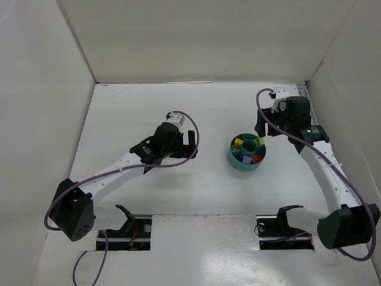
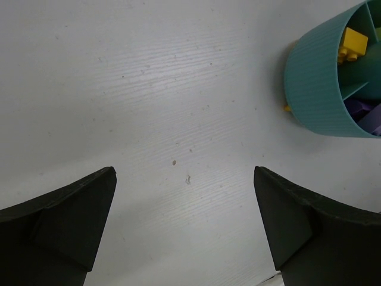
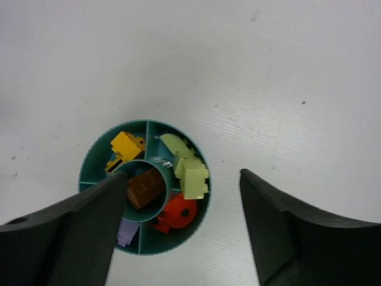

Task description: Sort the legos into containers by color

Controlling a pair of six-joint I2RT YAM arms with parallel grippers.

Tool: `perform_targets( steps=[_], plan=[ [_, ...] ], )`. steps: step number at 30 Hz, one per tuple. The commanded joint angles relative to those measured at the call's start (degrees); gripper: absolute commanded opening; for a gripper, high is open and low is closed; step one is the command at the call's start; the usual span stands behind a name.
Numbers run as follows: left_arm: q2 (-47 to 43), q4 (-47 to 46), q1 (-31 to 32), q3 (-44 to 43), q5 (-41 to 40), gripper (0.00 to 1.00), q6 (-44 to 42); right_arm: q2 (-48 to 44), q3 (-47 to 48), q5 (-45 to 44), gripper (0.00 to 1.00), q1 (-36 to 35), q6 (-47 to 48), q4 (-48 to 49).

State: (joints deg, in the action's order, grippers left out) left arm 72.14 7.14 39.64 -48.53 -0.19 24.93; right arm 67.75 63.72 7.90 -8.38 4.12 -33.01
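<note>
The left claw (image 2: 184, 174) and right claw (image 3: 183, 177) hung open, empty. The right, near the bowl (image 2: 315, 77), might clip it and spill legos (image 3: 124, 145).

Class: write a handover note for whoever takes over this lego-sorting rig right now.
Left gripper: open, empty, over the table beside the teal bowl.
Right gripper: open, empty, close by the bowl.
Things: yellow bricks, lime green bricks, orange pieces and purple brick each in a separate outer compartment; brown brick in the central cup.
Done: no loose brick shows in the top view.
Left: a yellowish speck at the bowl's foot, too small to identify; check it.
</note>
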Motion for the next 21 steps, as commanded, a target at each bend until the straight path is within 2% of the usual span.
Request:
perform_targets(
  steps=[1,2,3,4,11,21],
  plan=[
    [-3.84,2.96,-0.44,-3.49,-6.02,1.0,3.27,-4.63,2.81,-3.49,0.84,2.92,1.94,-0.9],
    [-5.85,4.8,-0.44,-3.5,-10.32,1.0,4.94,-6.38,2.29,-4.2,0.88,4.93,2.47,-2.04],
    [-7.0,4.82,-0.44,-4.19,-10.36,1.0,6.7,-7.18,2.28,-4.91,0.92,5.82,2.47,-2.66],
    [-7.97,7.69,-0.44,-4.9,-13.84,1.0,8.45,-8.06,2.28,-7.09,1.0,6.7,2.99,-3.19],
    [-15.97,18.08,-0.44,-8.06,-21.15,1.0,18.57,-15.36,-2.37,-21.59,1.0,8.65,0.72,-7.85],
    [-21.33,24.24,-0.44,-8.07,-23.02,1.0,22.61,-18.53,-7.12,-18.63,1.0,8.65,-1.22,-7.15]
  ],
)
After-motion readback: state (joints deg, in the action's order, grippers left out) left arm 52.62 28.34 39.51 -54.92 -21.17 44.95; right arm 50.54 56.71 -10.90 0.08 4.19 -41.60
